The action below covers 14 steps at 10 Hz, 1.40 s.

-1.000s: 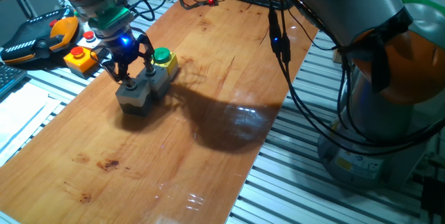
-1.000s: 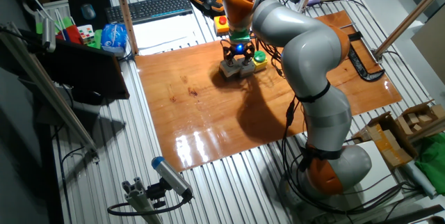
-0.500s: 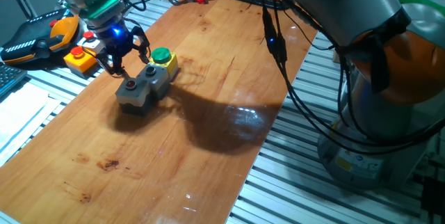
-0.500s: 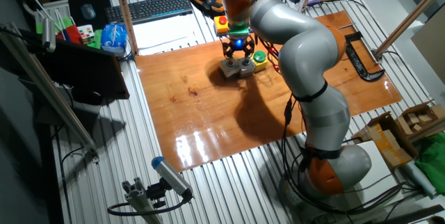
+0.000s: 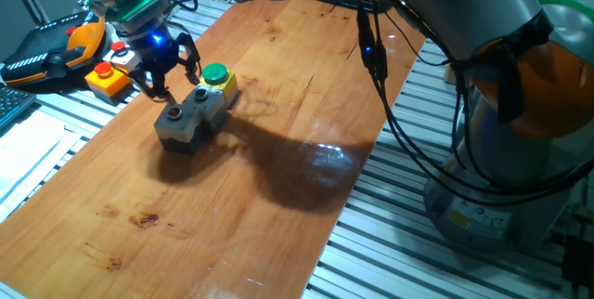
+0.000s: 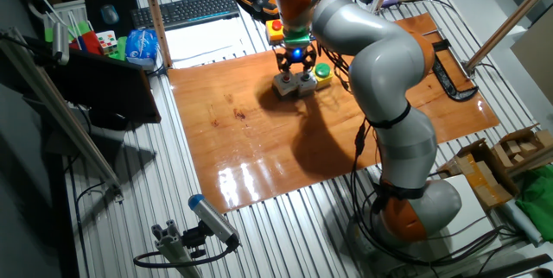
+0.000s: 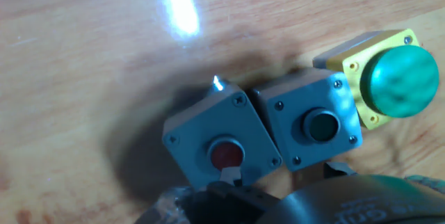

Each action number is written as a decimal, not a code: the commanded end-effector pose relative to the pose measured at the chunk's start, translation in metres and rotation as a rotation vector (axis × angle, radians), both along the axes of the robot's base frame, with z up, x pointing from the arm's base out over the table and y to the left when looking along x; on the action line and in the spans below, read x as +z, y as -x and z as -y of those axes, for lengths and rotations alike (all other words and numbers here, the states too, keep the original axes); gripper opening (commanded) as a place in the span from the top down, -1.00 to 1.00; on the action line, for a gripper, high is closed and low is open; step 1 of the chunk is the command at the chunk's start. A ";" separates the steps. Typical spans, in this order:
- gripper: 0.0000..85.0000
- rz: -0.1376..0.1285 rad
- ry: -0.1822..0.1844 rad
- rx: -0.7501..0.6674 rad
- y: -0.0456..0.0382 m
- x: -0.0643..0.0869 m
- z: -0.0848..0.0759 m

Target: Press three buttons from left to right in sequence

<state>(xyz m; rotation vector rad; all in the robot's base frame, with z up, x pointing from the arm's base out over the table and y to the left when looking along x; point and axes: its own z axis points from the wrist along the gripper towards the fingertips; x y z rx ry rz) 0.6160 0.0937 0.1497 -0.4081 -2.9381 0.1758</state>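
The three buttons stand in a joined row on the wooden table (image 5: 278, 150). From left to right there is a grey box with a small red button (image 5: 174, 111), a grey box with a small teal button (image 5: 200, 95) and a yellow box with a big green button (image 5: 216, 76). My gripper (image 5: 160, 93) hovers a little above the left end of the row, touching nothing. Its fingertips are wide apart. In the hand view one tip (image 7: 228, 177) sits just below the red button (image 7: 226, 154), with the teal button (image 7: 322, 125) and the green button (image 7: 403, 78) to its right. The other fixed view shows the row (image 6: 298, 84) under my hand.
A separate orange box with a big red button (image 5: 109, 76) and a lone grey box with a red button (image 5: 119, 50) sit just off the table's left edge by a teach pendant (image 5: 51, 50). Cables hang over the far end. A keyboard (image 6: 194, 6) lies behind.
One second ago my fingertips were down on the red and teal buttons, one on each. They have lifted off them and moved up and slightly left, and have barely shifted in the last half second.
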 end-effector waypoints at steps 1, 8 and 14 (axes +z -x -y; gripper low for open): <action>-0.33 0.003 -0.005 0.001 0.0005 0.001 0.000; 0.98 0.042 -0.074 0.260 0.0121 0.031 0.016; 0.98 0.118 -0.092 0.341 0.0286 0.046 0.025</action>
